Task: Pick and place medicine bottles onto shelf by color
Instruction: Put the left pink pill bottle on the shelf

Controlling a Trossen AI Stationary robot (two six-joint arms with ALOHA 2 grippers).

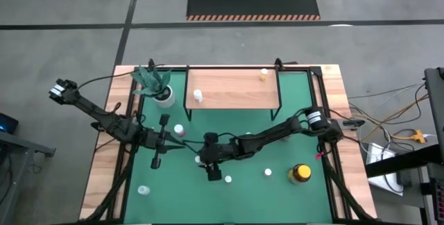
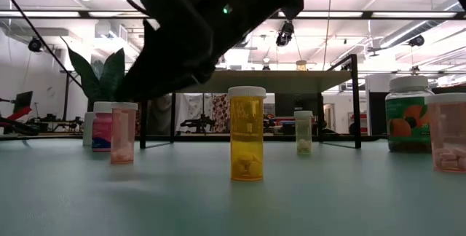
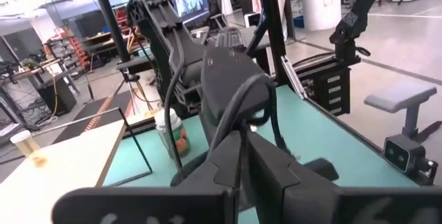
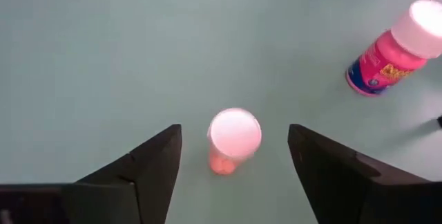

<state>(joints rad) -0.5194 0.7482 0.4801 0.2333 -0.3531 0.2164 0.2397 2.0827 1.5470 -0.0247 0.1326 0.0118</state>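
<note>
A small pink-orange bottle (image 4: 233, 141) with a white cap stands upright on the green mat. My right gripper (image 4: 235, 128) is open and hovers just over it, one finger on either side, touching nothing; in the high view it is at mid-table (image 1: 201, 159). A magenta bottle (image 4: 390, 58) stands close by. My left gripper (image 1: 177, 144) is shut and empty, pointing level at the right arm. The shelf (image 1: 232, 89) carries a white bottle (image 1: 198, 96) and a yellow one (image 1: 263, 76). An orange bottle (image 2: 247, 134) stands near the front edge.
A potted plant (image 1: 158, 86) stands left of the shelf. A dark brown yellow-lidded jar (image 1: 300, 173) and small white-capped bottles (image 1: 268, 173) (image 1: 227, 179) (image 1: 143, 190) dot the near half of the mat. A greenish jar (image 2: 408, 112) shows at the right of the low view.
</note>
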